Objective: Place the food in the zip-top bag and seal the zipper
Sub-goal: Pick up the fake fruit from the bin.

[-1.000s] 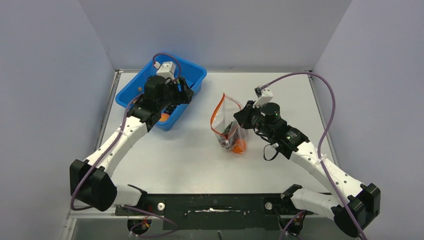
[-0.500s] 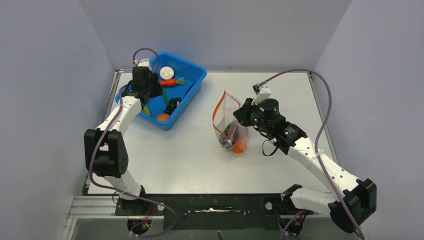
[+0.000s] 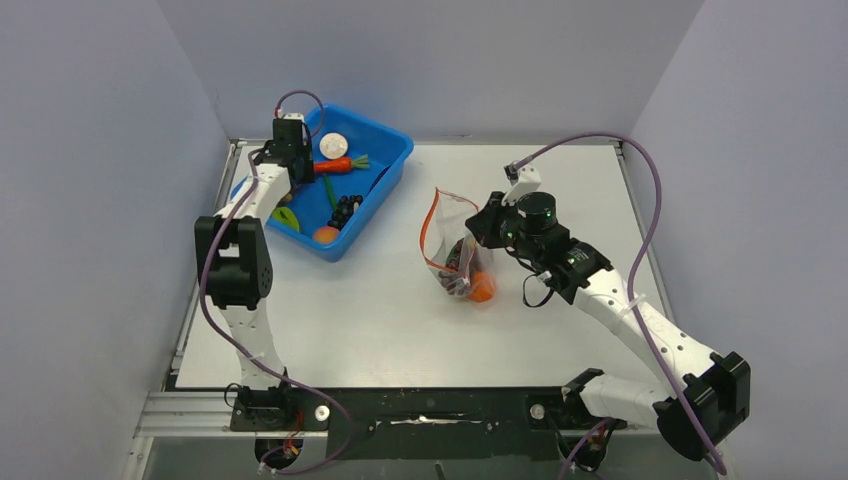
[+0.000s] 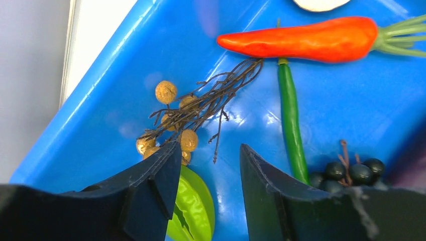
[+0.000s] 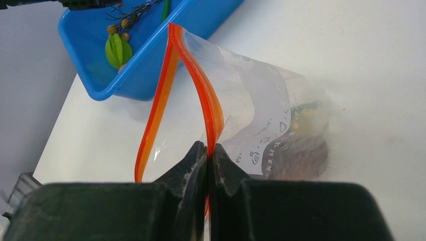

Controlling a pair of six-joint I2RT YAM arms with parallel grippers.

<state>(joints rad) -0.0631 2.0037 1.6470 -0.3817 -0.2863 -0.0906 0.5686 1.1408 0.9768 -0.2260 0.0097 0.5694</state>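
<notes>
One zipper [image 5: 201, 86] strip inside right claw [image 5: 207, 148]

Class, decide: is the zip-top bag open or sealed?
Open. The zip-top bag has zipper strips bowing apart in the right wrist view; the right hand pinches one strip.

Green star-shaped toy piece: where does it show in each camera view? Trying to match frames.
Top external: the green star-shaped toy piece is at upper left, in the near-left end of the blue plastic bin.
Left wrist: bottom centre, partly hidden behind a finger of the left gripper.
Right wrist: upper left, inside the bin.
Shared landmark: the blue bin, visible in all three views.
</notes>
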